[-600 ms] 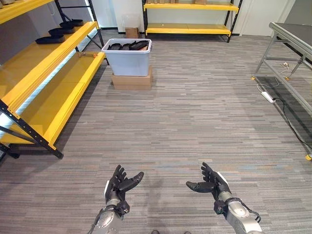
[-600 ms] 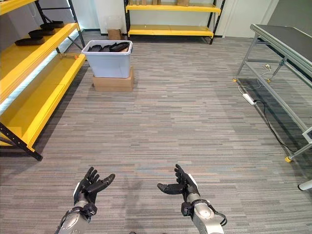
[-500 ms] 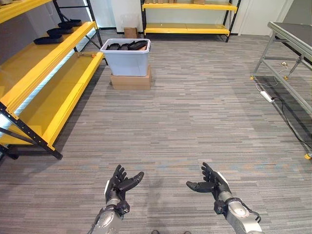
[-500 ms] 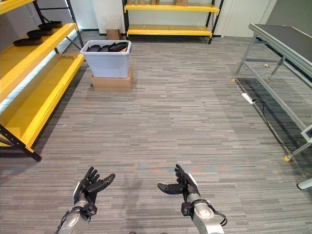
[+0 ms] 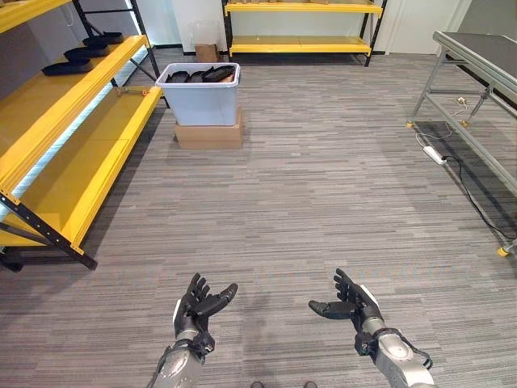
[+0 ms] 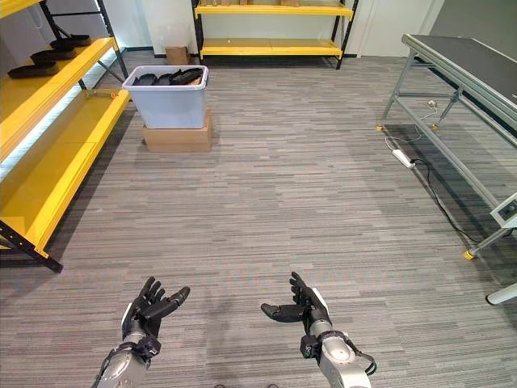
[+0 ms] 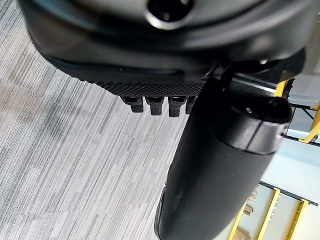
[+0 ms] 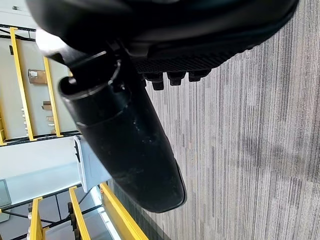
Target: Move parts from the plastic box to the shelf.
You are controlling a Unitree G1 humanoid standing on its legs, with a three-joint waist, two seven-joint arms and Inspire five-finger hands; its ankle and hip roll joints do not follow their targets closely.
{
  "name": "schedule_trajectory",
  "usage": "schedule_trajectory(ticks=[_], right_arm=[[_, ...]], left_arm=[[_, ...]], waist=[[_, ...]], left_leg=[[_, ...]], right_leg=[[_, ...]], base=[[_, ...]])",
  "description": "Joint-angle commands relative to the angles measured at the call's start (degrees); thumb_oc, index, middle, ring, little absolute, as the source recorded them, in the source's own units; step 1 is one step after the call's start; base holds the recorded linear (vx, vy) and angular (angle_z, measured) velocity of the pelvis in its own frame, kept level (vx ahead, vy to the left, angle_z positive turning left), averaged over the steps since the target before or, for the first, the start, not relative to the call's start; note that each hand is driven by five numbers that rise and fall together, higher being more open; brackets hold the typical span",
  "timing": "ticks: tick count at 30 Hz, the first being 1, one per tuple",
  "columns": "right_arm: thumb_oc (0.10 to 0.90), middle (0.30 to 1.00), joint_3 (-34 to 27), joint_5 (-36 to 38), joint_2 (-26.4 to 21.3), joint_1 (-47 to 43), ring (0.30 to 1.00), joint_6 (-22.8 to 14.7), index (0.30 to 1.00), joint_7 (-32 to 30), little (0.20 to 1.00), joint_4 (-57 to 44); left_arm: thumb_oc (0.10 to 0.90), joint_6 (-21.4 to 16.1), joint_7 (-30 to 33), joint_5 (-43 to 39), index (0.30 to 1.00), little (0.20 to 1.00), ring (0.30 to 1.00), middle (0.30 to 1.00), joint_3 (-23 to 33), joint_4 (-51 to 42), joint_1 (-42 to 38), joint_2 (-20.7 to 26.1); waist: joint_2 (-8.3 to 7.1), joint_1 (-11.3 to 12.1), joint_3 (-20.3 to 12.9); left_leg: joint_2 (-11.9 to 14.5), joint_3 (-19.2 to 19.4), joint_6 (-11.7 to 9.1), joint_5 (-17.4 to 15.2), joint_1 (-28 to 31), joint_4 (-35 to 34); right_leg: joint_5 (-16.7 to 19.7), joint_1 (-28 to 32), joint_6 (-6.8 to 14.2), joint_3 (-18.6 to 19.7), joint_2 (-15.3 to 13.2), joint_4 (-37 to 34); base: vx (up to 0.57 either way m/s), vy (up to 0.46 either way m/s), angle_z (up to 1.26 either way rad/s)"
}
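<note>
Both arms are held out low over the grey striped carpet (image 5: 323, 202), palms turned up and toward each other. The left hand (image 5: 195, 305) sits at about 7 o'clock in the head views, fingers loosely spread and relaxed, thumb angled inward, nothing in it. The right hand (image 5: 353, 301) at about 5 o'clock mirrors it, fingers relaxed and splayed, thumb pointing toward the other hand, also carrying nothing. The two hands are well apart from each other. Far off, at about 11 o'clock, the pale plastic box (image 5: 202, 95) stands on a flat cardboard carton (image 5: 208, 135) on the floor, and the dark parts (image 5: 203, 75) are still heaped inside it, poking just above the rim. Just beside the box, running along the room's edge from 11 toward 8 o'clock, is the yellow shelf (image 5: 73, 153) on its black frame; a few dark tray-like pieces (image 5: 82, 56) rest in a row on its upper level near the far end, while the lower level lies bare. A second yellow rack (image 5: 295, 28) stands against the far wall at 12 o'clock. At 2 o'clock a metal-framed table (image 5: 477, 69) stands along the wall, with a white power strip (image 5: 434, 155) lying on the floor beneath it.
</note>
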Motion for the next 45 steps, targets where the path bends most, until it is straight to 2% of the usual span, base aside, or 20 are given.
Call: schedule_trajectory(ticks=[1, 13, 20, 22, 24, 28, 30, 31, 32, 34, 35, 36, 38, 40, 41, 42, 45], right_arm=[[0.9, 1.0, -1.05, 1.32, -0.72, -4.51, 1.0, -5.46, 1.0, 0.61, 1.0, -2.35], [0.9, 1.0, -1.39, 0.0, -0.63, -4.18, 1.0, -5.95, 1.0, 1.05, 1.0, -2.73], [0.9, 1.0, -1.58, -0.62, -0.48, -4.42, 1.0, -5.51, 1.0, 1.82, 1.0, -2.85], [0.9, 1.0, -1.67, -2.41, -0.67, -4.49, 1.0, -5.26, 1.0, 3.49, 1.0, -3.08], [0.9, 1.0, -1.67, -2.36, -0.77, -4.44, 1.0, -5.59, 1.0, 2.45, 1.0, -3.35], [0.9, 1.0, -2.73, 0.1, -1.08, -4.89, 1.0, -6.23, 1.0, 0.51, 1.0, -2.73], [0.9, 1.0, -2.9, 0.18, -1.05, -4.66, 1.0, -6.8, 1.0, 0.4, 1.0, -2.49], [0.9, 1.0, -2.94, 0.15, -1.06, -4.53, 1.0, -7.02, 1.0, 0.29, 1.0, -2.39], [0.9, 1.0, -2.89, -0.15, -1.0, -4.13, 1.0, -7.21, 1.0, -0.15, 1.0, -2.43], [0.9, 1.0, -2.89, -0.06, -1.51, -3.51, 1.0, -7.26, 1.0, -0.21, 1.0, -2.78], [0.9, 1.0, -3.39, -0.21, -1.84, -2.71, 1.0, -6.97, 1.0, 0.44, 1.0, -3.77], [0.9, 1.0, -3.48, -0.33, -1.92, -2.5, 1.0, -6.82, 1.0, 0.61, 1.0, -4.16], [0.9, 1.0, -4.09, 0.29, -2.47, -2.17, 1.0, -6.49, 1.0, 1.41, 1.0, -4.6], [0.9, 1.0, -4.92, 1.49, -2.94, -1.62, 1.0, -6.13, 1.0, 1.67, 1.0, -4.66], [0.9, 1.0, -4.94, 1.5, -2.98, -1.61, 1.0, -6.13, 1.0, 1.68, 1.0, -4.67], [0.9, 1.0, -6.6, 2.56, -3.21, -0.11, 1.0, -6.94, 1.0, 2.28, 1.0, -4.24], [0.9, 1.0, -7.05, 3.06, -3.76, 0.38, 1.0, -7.33, 1.0, 2.09, 1.0, -3.78]], left_arm=[[0.9, -6.26, 1.54, 4.06, 1.0, 1.0, 1.0, 1.0, 0.74, -3.72, -5.66, 1.25], [0.9, -5.32, -0.82, 3.83, 1.0, 1.0, 1.0, 1.0, 0.71, -3.87, -5.97, 2.03], [0.9, -1.34, -3.49, -0.4, 1.0, 1.0, 1.0, 1.0, 0.18, -3.78, -6.05, 1.86], [0.9, -1.38, -5.5, -0.04, 1.0, 1.0, 1.0, 1.0, 0.71, -3.14, -6.07, 2.01], [0.9, -1.63, -7.54, 1.07, 1.0, 1.0, 1.0, 1.0, 0.71, -3.14, -6.18, 2.68], [0.9, -1.52, -13.91, 1.14, 1.0, 1.0, 1.0, 1.0, -1.1, -3.88, -7.82, 3.77], [0.9, -1.42, -14.52, 1.35, 1.0, 1.0, 1.0, 1.0, -1.76, -4.3, -8.37, 3.91], [0.9, -1.19, -14.66, 1.46, 1.0, 1.0, 1.0, 1.0, -2.03, -4.54, -8.55, 3.95], [0.9, -1.02, -14.6, 1.72, 1.0, 1.0, 1.0, 1.0, -2.75, -4.73, -8.99, 3.83], [0.9, -1.08, -15.12, 1.52, 1.0, 1.0, 1.0, 1.0, -3.76, -3.83, -9.73, 3.24], [0.9, -1.22, -14.97, 2.51, 1.0, 1.0, 1.0, 1.0, -4.55, -3.73, -10.05, 2.79], [0.9, -1.27, -14.9, 2.5, 1.0, 1.0, 1.0, 1.0, -4.76, -3.81, -10.08, 2.69], [0.9, -1.61, -14.45, 2.79, 1.0, 1.0, 1.0, 1.0, -5.17, -3.85, -9.99, 2.22], [0.9, -2.15, -14.6, 3.17, 1.0, 1.0, 1.0, 1.0, -5.59, -3.72, -9.67, 1.65], [0.9, -2.16, -14.6, 3.17, 1.0, 1.0, 1.0, 1.0, -5.61, -3.71, -9.66, 1.61], [0.9, -3.12, -16.33, 4.04, 1.0, 1.0, 1.0, 1.0, -6.64, -2.99, -9.11, 1.27], [0.9, -3.17, -17.18, 4.15, 1.0, 1.0, 1.0, 1.0, -7.54, -2.86, -9.35, 0.92]], waist=[[1.04, 0.52, -1.8], [1.3, 0.13, -0.97], [1.52, 0.01, -0.51], [1.68, -0.16, -0.17], [1.72, -0.11, 0.39], [2.35, 0.16, 1.3], [2.88, 0.1, 1.79], [3.05, 0.05, 2.03], [3.56, -0.57, 2.64], [3.12, -2.3, 2.79], [1.89, -3.64, 2.81], [1.5, -3.9, 2.84], [0.13, -4.75, 3.16], [-0.53, -5.4, 3.66], [-0.39, -5.47, 3.75], [-0.54, -6.55, 4.51], [-1.32, -7.11, 3.9]], left_leg=[[4.19, 3.7, -2.16, -4.52, 3.15, -0.01], [3.51, 4.63, -0.93, -5.09, 2.81, 0.78], [2.97, 4.97, -0.02, -5.71, 2.33, 1.81], [2.14, 5.09, 0.92, -6.19, 2.0, 2.4], [1.28, 4.83, 1.89, -6.76, 1.65, 3.13], [-0.04, 3.91, 3.49, -7.71, 0.45, 4.79], [-0.47, 3.29, 4.09, -8.06, 0.44, 4.9], [-0.64, 3.03, 4.27, -8.19, 0.55, 4.91], [-0.95, 2.25, 4.31, -8.36, 1.33, 4.41], [-1.93, 0.42, 4.04, -8.6, 2.49, 3.58], [-3.34, -1.51, 3.85, -9.01, 3.92, 2.55], [-3.69, -1.89, 3.78, -9.12, 4.25, 2.32], [-5.06, -3.4, 3.17, -9.56, 5.64, 1.74], [-6.03, -5.21, 2.73, -9.63, 6.57, 1.81], [-5.89, -5.29, 2.71, -9.7, 6.72, 1.78], [-6.3, -7.67, 2.34, -10.25, 7.76, 2.35], [-7.3, -9.0, 2.33, -11.54, 8.29, 3.36]], right_leg=[[-5.19, -1.47, 5.07, 4.25, -3.44, 6.19], [-5.57, -3.34, 5.66, 4.81, -4.13, 9.25], [-5.53, -4.73, 6.12, 4.98, -4.74, 11.83], [-4.65, -6.3, 6.67, 5.6, -5.4, 15.23], [-3.77, -7.73, 6.94, 6.14, -6.04, 18.7], [0.17, -11.36, 6.01, 7.26, -8.2, 28.82], [2.37, -13.8, 5.79, 7.92, -9.07, 35.02], [2.94, -14.62, 5.7, 8.21, -9.24, 36.86], [3.97, -17.44, 5.54, 9.74, -7.69, 40.93], [3.93, -20.61, 5.68, 11.22, -2.79, 37.72], [4.23, -22.23, 6.13, 11.15, 0.21, 29.66], [4.45, -22.57, 6.38, 10.89, 0.71, 27.21], [6.03, -23.49, 7.15, 9.78, 2.32, 16.83], [8.66, -25.23, 7.63, 10.23, 3.39, 12.46], [8.69, -25.01, 7.63, 10.1, 3.49, 12.3], [10.87, -27.93, 8.13, 12.1, 4.39, 10.93], [11.31, -25.78, 7.38, 13.11, 4.43, 8.07]], base=[[0.06, 0.047, -0.01], [0.05, 0.043, -0.02], [0.03, 0.077, 0.02], [0.03, 0.2, 0.02], [0.01, 0.189, -0.01], [0.02, 0.176, 0.16], [0.04, 0.167, 0.34], [0.1, 0.208, 0.33], [0.14, 0.144, 0.27], [0.2, 0.036, 0.3], [0.21, -0.061, 0.51], [0.25, -0.093, 0.53], [0.23, -0.092, 0.47], [0.2, -0.061, 0.15], [0.33, -0.166, 0.27], [0.28, -0.167, 0.41], [0.29, -0.207, 0.73]])
